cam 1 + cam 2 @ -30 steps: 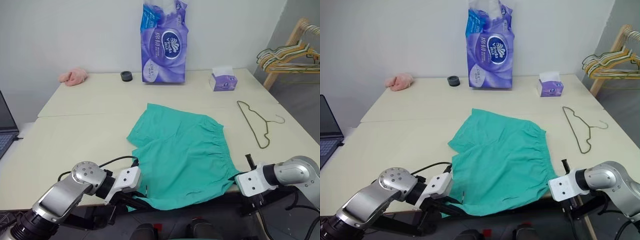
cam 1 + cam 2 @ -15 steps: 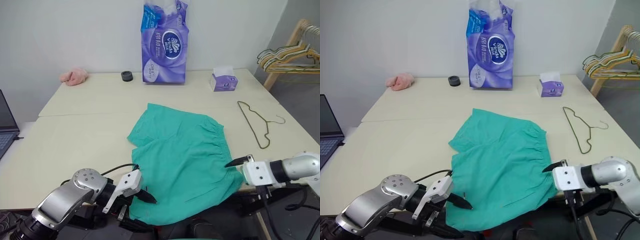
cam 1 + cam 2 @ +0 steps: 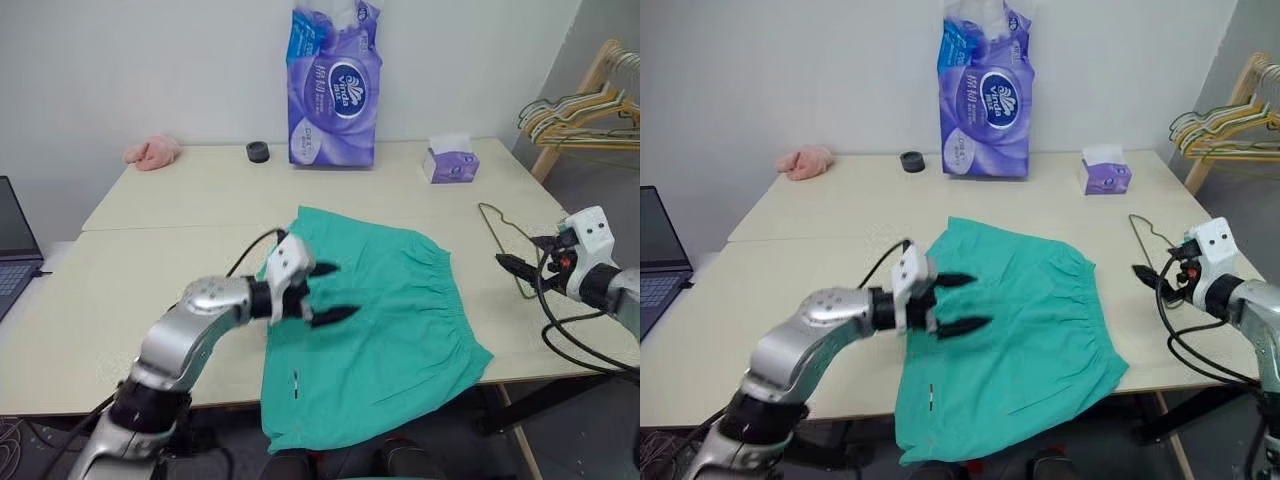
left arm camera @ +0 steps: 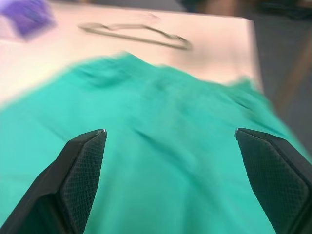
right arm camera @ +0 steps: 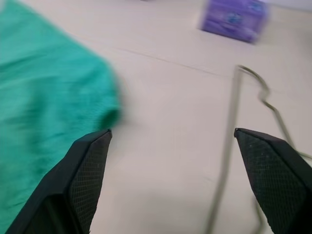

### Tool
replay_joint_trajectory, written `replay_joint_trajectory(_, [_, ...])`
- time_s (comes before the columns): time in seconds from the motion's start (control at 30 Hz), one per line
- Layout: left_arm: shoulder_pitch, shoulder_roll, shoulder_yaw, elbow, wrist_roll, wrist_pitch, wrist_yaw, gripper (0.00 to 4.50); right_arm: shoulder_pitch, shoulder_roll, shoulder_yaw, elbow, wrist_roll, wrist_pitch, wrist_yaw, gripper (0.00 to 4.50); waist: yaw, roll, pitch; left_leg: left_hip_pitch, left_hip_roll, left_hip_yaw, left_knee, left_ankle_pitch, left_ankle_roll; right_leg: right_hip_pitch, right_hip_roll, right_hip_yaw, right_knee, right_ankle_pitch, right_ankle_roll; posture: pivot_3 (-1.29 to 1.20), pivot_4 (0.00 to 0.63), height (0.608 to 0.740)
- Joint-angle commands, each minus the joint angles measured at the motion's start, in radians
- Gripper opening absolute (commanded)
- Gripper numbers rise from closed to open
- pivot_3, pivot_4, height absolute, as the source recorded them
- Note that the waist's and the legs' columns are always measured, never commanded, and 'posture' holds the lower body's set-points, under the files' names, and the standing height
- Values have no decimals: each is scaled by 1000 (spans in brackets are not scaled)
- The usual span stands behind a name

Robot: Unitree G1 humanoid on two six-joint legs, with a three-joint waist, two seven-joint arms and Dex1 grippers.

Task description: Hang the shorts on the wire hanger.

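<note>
Left wrist view: shorts (image 4: 161, 161) spread beneath open, empty jaws.

2 head eyes look down over the desk (image 3: 150, 290); 2 wrist cams look close along each tool, sharing the shorts (image 4: 161, 161).

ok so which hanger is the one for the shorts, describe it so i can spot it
Look at the pale table, right of the green shorts. A single thin wire hanger lies flat there, just below the small purple tissue box. Unlike the bunched hangers on the wooden rack off the table, it is alone.
</note>
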Motion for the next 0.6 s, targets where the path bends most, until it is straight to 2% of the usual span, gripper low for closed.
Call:
replay_joint_trajectory(0.03, [-59, -45, -33, 45, 48, -48, 32, 4483, -131, 3, 10, 236, -94, -16, -129, 4272, -10, 0, 0, -1, 0, 1, 0, 0, 0, -1, 1, 1, 0, 0, 0, -92, 51, 740])
replay_joint_trajectory(0.17, [-86, -64, -51, 65, 55, -68, 4, 4483, -244, 4, 68, 504, -155, -85, -130, 4272, -26, 1, 0, -1, 0, 2, -1, 0, 1, -1, 2, 2, -1, 0, 0, -94, 51, 740])
replay_joint_trajectory(0.3, [-91, -64, -54, 59, 53, -72, -19, 4483, -316, 27, 89, 686, -164, -112, -102, 4272, -38, 2, 0, -1, 1, 2, -2, -1, 1, -1, 4, 2, 0, 0, -1, -80, 43, 740])
replay_joint_trajectory(0.6, [-81, -62, -61, 40, 62, -78, -39, 4483, -322, 63, 160, 818, -208, -147, -28, 4272, -56, 1, -1, 0, 1, 1, -1, -1, 1, 0, 4, 2, 0, 0, 0, -75, 44, 740])
